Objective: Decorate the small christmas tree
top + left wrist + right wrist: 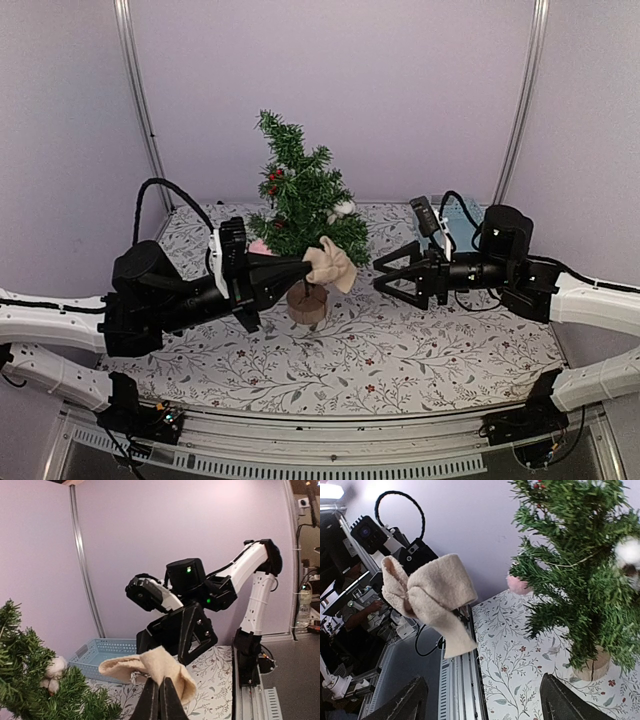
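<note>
The small christmas tree (pixel 300 200) stands at the table's middle on a pale wooden stump (pixel 307 303). It carries red berries (pixel 273 182) and a white cotton ball (pixel 343 209). My left gripper (pixel 306 264) is shut on a beige felt bow (pixel 331 264) and holds it in front of the tree's lower right branches. The bow also shows in the left wrist view (pixel 150 671) and in the right wrist view (pixel 427 596). My right gripper (pixel 383 270) is open and empty, just right of the bow, pointing at it. The tree fills the right wrist view's right side (pixel 580 575).
A pale blue basket (pixel 462 218) sits at the back right behind the right arm; it also shows in the left wrist view (pixel 102 656). A pink ornament (pixel 259 246) hangs on the tree's left side. The floral tablecloth (pixel 400 350) covers the table.
</note>
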